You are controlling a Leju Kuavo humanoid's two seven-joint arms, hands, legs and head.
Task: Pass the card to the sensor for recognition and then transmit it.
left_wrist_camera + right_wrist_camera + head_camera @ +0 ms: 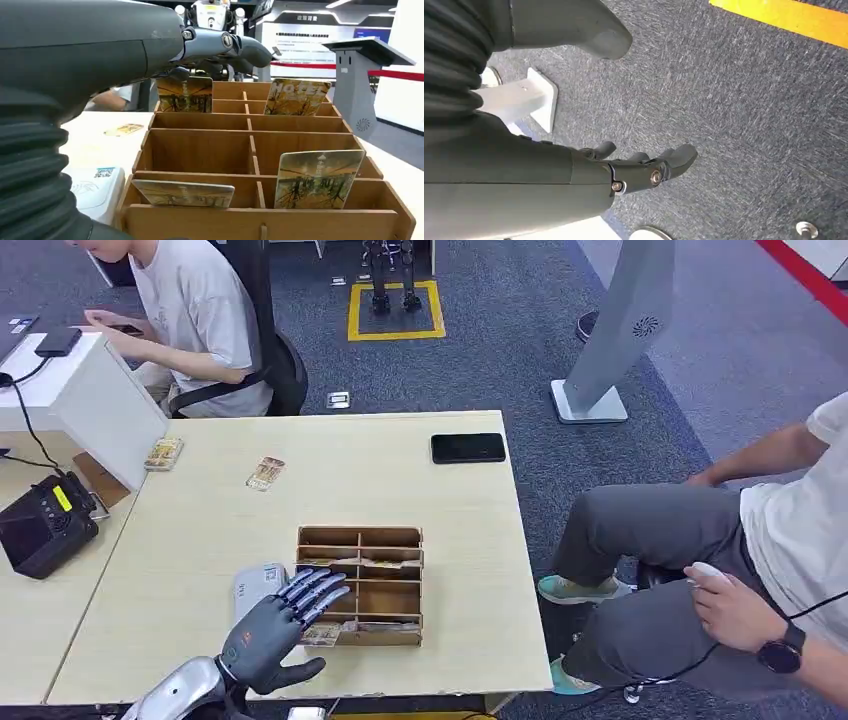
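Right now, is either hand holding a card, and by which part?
No. The left hand hovers open over the card box, fingers spread, gripping nothing. The right hand hangs over the floor, also holding nothing.

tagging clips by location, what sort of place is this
Probably a mock hotel front desk in a lab or showroom: a wooden card rack holds hotel key cards on a pale table, with a floor kiosk and yellow floor marking.
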